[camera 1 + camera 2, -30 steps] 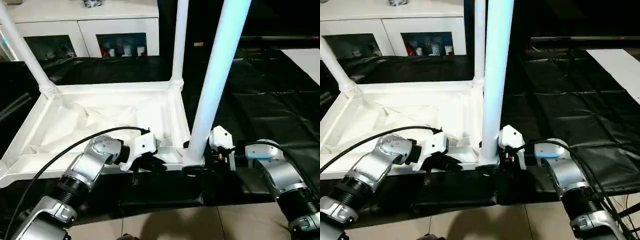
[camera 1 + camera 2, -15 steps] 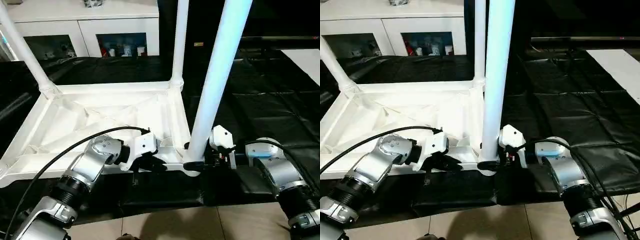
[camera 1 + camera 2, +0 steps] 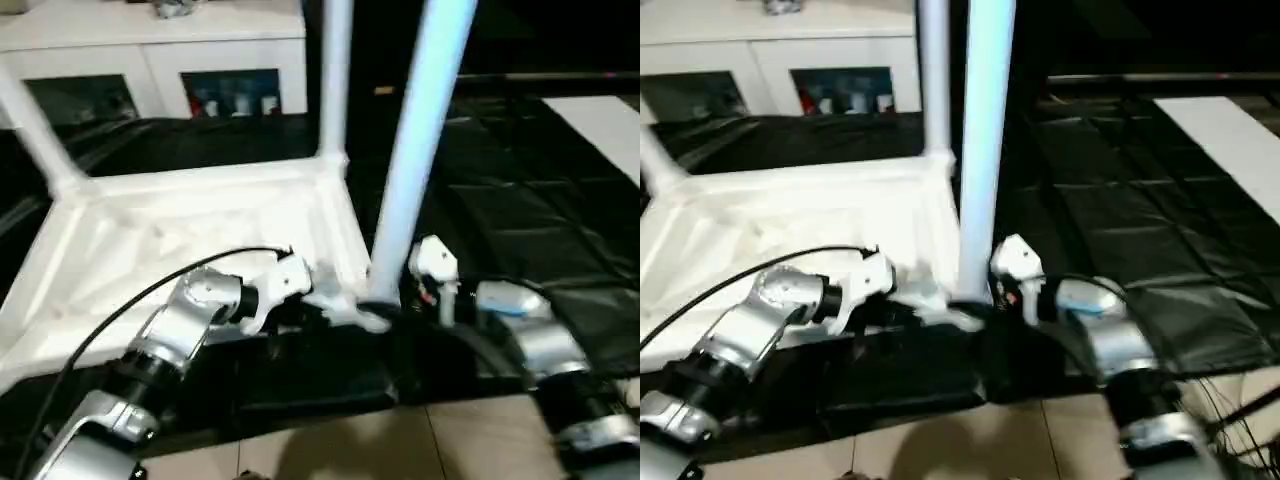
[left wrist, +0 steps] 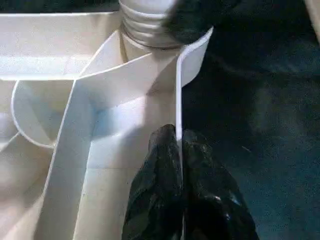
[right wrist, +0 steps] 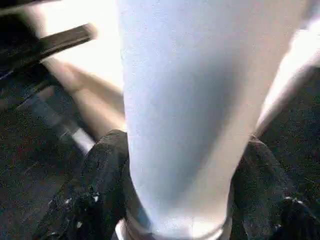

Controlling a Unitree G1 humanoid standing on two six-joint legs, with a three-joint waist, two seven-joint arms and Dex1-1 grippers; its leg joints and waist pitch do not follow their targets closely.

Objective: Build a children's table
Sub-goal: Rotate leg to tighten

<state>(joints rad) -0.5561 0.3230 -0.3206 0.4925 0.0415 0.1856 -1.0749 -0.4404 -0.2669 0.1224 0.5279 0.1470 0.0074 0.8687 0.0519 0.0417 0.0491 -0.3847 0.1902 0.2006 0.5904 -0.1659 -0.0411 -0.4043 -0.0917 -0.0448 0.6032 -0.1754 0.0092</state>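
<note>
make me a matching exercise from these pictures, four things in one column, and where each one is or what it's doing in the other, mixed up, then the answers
Things:
1. left gripper
2. right gripper
3. cabinet
4. tabletop

States:
A. upside down on the black mat
B. fingers either side of the near leg's base
C. pinching the tabletop's thin rim
D. at the back, with glass doors

Pairs: 1-C, 2-B, 3-D, 4-A

head stereo: fwd/down, shared tabletop (image 3: pixel 200 200) | wrist cams: close on rim/leg (image 5: pixel 180 100)
</note>
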